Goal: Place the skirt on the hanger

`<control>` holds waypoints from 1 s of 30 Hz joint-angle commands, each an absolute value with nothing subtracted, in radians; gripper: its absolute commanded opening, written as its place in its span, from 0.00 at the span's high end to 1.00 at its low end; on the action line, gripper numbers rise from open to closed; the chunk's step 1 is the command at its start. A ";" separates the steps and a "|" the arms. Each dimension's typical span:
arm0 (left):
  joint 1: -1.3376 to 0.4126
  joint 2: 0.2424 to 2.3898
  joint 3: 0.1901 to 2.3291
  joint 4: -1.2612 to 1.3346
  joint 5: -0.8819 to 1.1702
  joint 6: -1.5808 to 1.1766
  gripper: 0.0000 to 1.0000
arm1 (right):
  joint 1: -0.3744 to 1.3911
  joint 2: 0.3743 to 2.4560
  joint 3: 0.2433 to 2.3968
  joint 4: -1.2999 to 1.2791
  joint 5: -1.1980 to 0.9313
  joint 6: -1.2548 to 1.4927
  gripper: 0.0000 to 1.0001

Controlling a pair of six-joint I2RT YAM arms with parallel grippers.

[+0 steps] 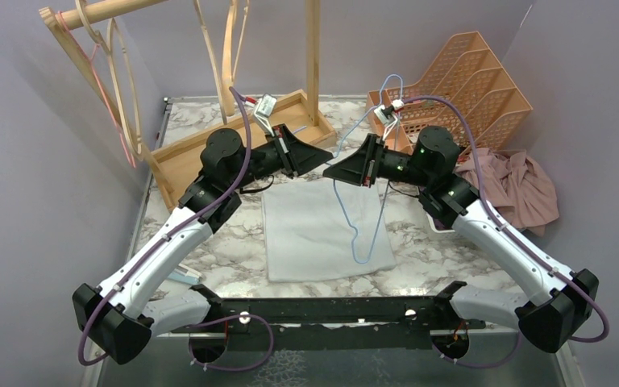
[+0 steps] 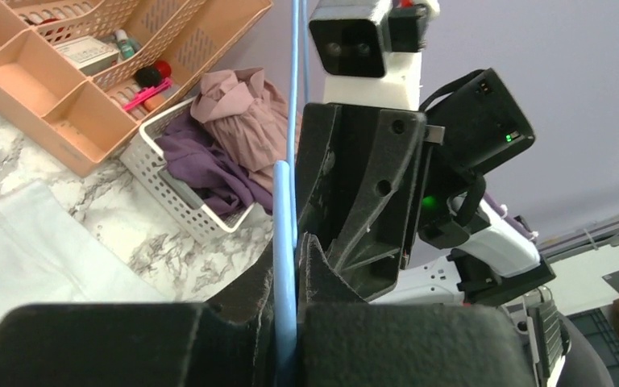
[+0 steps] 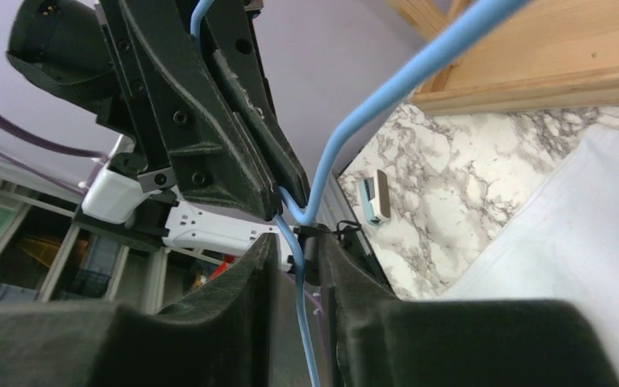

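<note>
Left pincer [image 2: 290,251] is clamped on the thin blue hanger [image 2: 284,193]. The right pincer [image 3: 297,246] sits narrow around the same wire; I cannot tell if it grips. The wire looks light, stiff and slippery. Below, at frame centre, the pale skirt [image 1: 322,230] lies flat on the tabletop [image 1: 209,246], probably limp, best pinched at an edge.

The skirt [image 1: 322,234] lies at the centre of the table [image 1: 209,242] before my bases, the hanger [image 2: 284,242] over its 3 o'clock half. The rack [image 1: 185,157] stands at 11 o'clock, the organizer [image 1: 467,72] at 1, the basket [image 2: 165,187] of clothes [image 1: 516,189] at 3.
</note>
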State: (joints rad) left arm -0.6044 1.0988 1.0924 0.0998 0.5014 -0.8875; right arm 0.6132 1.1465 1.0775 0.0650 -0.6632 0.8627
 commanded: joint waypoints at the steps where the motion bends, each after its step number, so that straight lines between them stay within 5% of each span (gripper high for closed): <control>1: -0.609 1.108 1.109 0.040 0.458 -0.865 1.00 | 0.615 1.134 1.108 -0.031 -0.594 0.787 0.59; 3: -0.609 1.117 1.098 0.001 0.387 -0.886 1.00 | 0.615 1.118 1.102 -0.104 -0.527 0.747 0.48; 9: -0.609 1.153 1.044 -0.122 0.223 -0.930 1.00 | 0.615 1.056 1.078 -0.374 -0.205 0.675 0.46; 15: -0.610 1.231 0.966 -0.032 0.242 -1.010 1.00 | 0.615 1.073 1.050 -0.567 0.089 0.756 0.68; 20: -0.644 1.339 0.897 0.159 0.280 -1.078 1.00 | 0.612 1.190 1.071 -0.637 0.150 0.765 0.77; 30: -0.758 1.610 0.896 0.377 0.139 -1.156 1.00 | 0.511 1.398 1.036 -0.650 0.125 0.705 0.67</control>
State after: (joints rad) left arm -0.7235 1.5211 0.8799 0.2192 0.2218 -1.1156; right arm 0.5659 1.3312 1.0489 -0.6014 0.0967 0.7292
